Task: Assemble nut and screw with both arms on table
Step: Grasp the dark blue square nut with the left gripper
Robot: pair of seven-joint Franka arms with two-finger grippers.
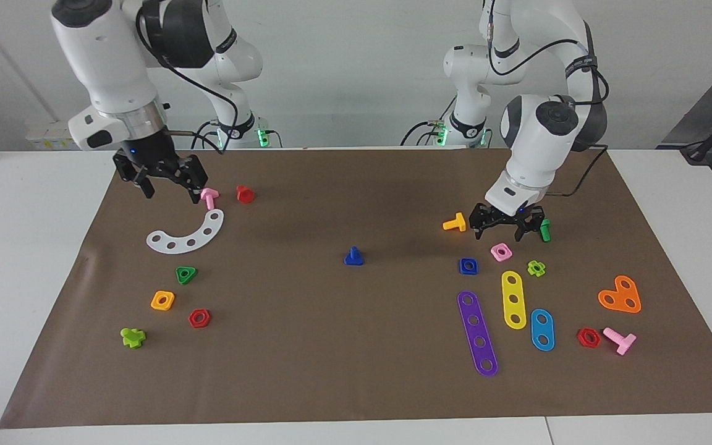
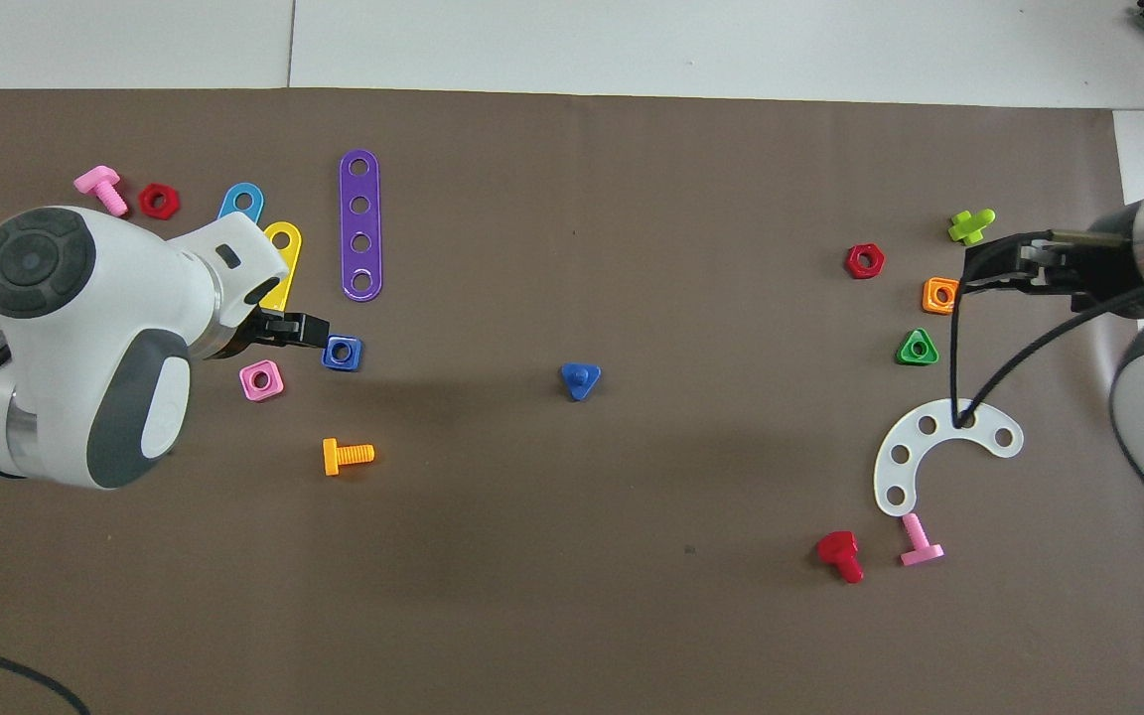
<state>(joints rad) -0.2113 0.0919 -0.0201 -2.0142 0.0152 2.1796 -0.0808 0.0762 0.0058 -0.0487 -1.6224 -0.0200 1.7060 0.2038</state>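
The dark-blue screw (image 1: 353,256) (image 2: 580,380) stands on its triangular head, shaft up, alone at the middle of the brown mat. The dark-blue nut (image 1: 468,266) (image 2: 342,353) lies flat toward the left arm's end, beside a pink square nut (image 1: 501,251). My left gripper (image 1: 498,236) (image 2: 309,330) hangs open and empty well above the mat between an orange screw (image 1: 455,223) and a green screw (image 1: 542,230), close to the pink nut. My right gripper (image 1: 172,194) (image 2: 977,268) is open and empty, raised over the right arm's end of the mat by a pink screw (image 1: 209,198).
Purple (image 1: 477,332), yellow (image 1: 514,299) and blue (image 1: 542,329) strips and an orange heart plate (image 1: 620,295) lie farther from the robots than the blue nut. A white curved plate (image 1: 186,233), a green triangular nut (image 1: 185,274), an orange nut (image 1: 162,300) and a red nut (image 1: 199,317) lie at the right arm's end.
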